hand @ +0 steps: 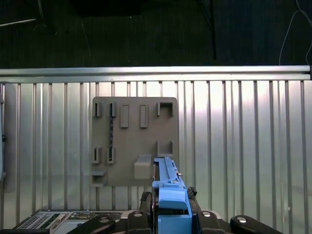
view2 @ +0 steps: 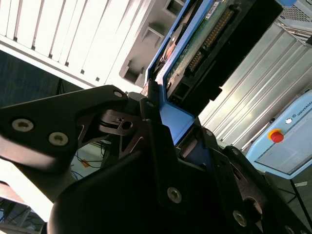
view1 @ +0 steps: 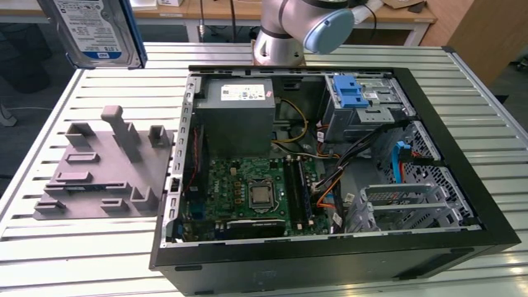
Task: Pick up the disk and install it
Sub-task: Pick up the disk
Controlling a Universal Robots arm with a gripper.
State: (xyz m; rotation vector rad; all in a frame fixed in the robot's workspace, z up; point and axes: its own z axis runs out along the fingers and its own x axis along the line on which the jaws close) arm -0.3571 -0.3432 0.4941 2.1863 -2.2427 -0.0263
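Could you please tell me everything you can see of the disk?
The disk is a flat silver metal drive with a white-and-blue label and blue plastic rails. In the exterior view it hangs upright in the air at that view's upper left, clear of the open computer case. The second wrist view shows its green circuit board, with the tool clamped on its blue-railed end.

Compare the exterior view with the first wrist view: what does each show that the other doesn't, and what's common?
Exterior view: the open computer case with its motherboard, power supply and drive bay with a blue latch, plus the arm. The disk is held aloft, label facing the camera.
First wrist view: the gripper closed on the disk's blue-railed end, with the disk seen edge-on.
Both: the disk, the grey fixture plate and the slatted table.
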